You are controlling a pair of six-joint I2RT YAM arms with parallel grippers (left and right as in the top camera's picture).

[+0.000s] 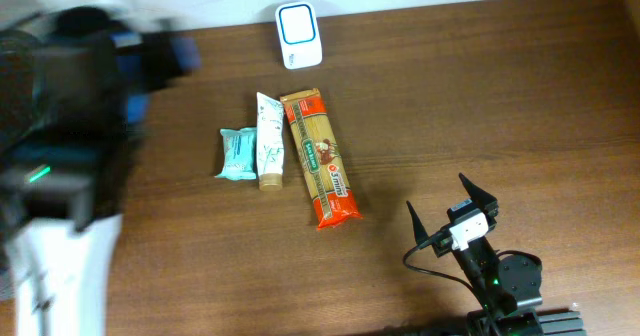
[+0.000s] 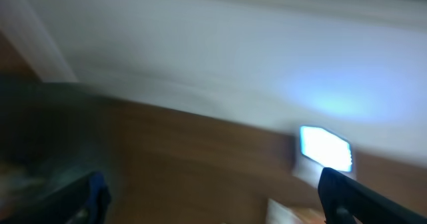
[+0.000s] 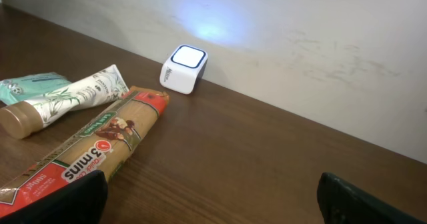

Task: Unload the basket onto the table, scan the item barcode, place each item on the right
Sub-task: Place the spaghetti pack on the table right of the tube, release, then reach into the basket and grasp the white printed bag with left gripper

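Observation:
Three items lie side by side mid-table: a long orange pasta packet (image 1: 320, 158), a white tube (image 1: 268, 141) and a small teal packet (image 1: 238, 154). Behind them stands the white barcode scanner (image 1: 298, 36) with a blue-lit face. My left gripper (image 2: 217, 204) is open and empty, heavily blurred, and faces the scanner (image 2: 325, 149). The left arm (image 1: 80, 106) is a dark blur at the table's left. My right gripper (image 1: 452, 216) stands open at the front right with nothing between its fingers. Its own view shows the pasta packet (image 3: 100, 141), tube (image 3: 67, 97) and scanner (image 3: 183, 69).
A white wall runs behind the table's back edge (image 3: 300, 117). Bare brown tabletop (image 1: 480, 106) lies between the items and my right gripper.

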